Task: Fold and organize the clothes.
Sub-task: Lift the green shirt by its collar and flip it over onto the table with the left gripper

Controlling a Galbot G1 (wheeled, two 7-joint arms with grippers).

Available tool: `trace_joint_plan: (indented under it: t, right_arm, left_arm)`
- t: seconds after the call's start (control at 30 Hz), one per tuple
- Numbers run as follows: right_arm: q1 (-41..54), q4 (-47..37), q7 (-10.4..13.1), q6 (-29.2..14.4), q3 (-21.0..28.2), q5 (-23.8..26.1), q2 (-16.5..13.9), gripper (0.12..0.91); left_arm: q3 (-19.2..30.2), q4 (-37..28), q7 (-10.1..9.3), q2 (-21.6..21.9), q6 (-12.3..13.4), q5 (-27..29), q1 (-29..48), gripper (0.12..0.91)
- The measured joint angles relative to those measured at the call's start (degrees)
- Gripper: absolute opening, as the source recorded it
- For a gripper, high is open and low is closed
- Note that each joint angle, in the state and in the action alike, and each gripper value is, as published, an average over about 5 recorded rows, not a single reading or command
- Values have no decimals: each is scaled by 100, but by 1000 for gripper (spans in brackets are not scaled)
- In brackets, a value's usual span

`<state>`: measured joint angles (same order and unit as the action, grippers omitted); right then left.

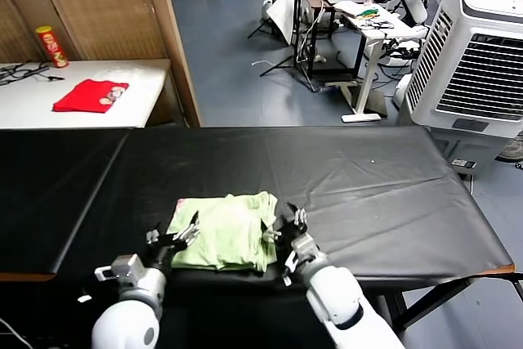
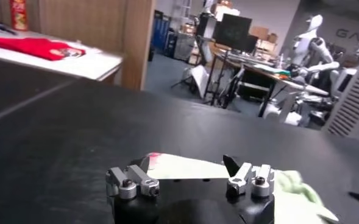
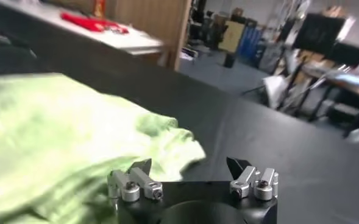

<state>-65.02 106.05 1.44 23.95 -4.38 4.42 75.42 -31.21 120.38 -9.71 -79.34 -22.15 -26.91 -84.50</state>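
The clothes [image 1: 225,230], a pale green shirt, lie folded into a small bundle near the front edge of the black table [image 1: 368,177]. A bit of red print shows at one corner [image 2: 158,159]. My left gripper [image 1: 173,233] sits at the bundle's left edge, open and holding nothing; in the left wrist view the gripper [image 2: 185,164] has the shirt [image 2: 289,182] just beyond its fingertips. At the bundle's right edge, my right gripper [image 1: 286,222] is also open and empty. In the right wrist view that gripper [image 3: 189,164] has the shirt [image 3: 57,134] in front of one finger.
A white side table [image 1: 139,79] at the back left holds a small red folded garment [image 1: 90,94] and a red can [image 1: 51,45]. A large white air cooler [image 1: 478,63] stands off the table's back right corner. A wooden partition [image 1: 176,38] stands behind the table.
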Motion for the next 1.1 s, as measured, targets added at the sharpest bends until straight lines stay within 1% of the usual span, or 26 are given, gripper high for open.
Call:
trace_joint_plan:
  t: [0.1,0.23,0.3,0.43,0.53,0.6,0.63,0.73,0.77,0.83,0.87,0.97,1.0,1.07,1.1]
  right_arm:
    - [-66,135,80,-129,-74,-254,19,798]
    - [-186,439,93,-171,-215,-729,-21,798]
    - [-256,594,83,-213,-289,-891,-53,798]
    - [-392,830,58,-336,-412,-1023,-93,798]
    - [-478,947,44,-384,-469,-1051,-93,798]
    - [-530,998,39,-398,-496,-1056,-90,798]
    - [-554,1017,38,-402,-508,-1057,-87,798]
    - [-606,1048,37,-409,-539,-1060,-74,798]
    - [-618,1052,37,-409,-545,-1061,-68,798]
    - [-634,1058,36,-409,-553,-1058,-47,798]
    - [-641,1060,35,-409,-555,-1056,-34,798]
    - [-662,1069,35,-411,-558,-1029,8,798]
    - [-671,1073,35,-412,-559,-1011,21,798]
    - [-697,1078,37,-418,-574,-951,50,798]
    - [-713,1080,39,-421,-585,-915,65,798]
  left_arm:
    - [-145,-164,5,-18,47,-419,2,798]
    - [-370,-301,38,-29,58,-1236,-8,798]
    - [-487,-355,51,-32,45,-1687,-12,798]
    - [-647,-466,86,-33,1,-2506,-18,798]
    - [-714,-564,84,-42,-18,-2907,29,796]
    - [-761,-640,76,-50,-27,-3157,76,777]
    - [-783,-677,71,-53,-34,-3272,96,752]
    - [-822,-758,79,-49,-55,-3501,124,619]
    - [-826,-770,92,-46,-58,-3527,121,553]
    - [-827,-764,126,-37,-67,-3535,109,452]
    - [-824,-751,142,-34,-70,-3515,104,385]
    - [-812,-695,171,-24,-71,-3368,105,226]
    - [-807,-673,174,-22,-62,-3279,110,184]
    - [-795,-625,172,-12,-13,-3068,113,146]
    - [-789,-595,170,-5,27,-2926,109,142]
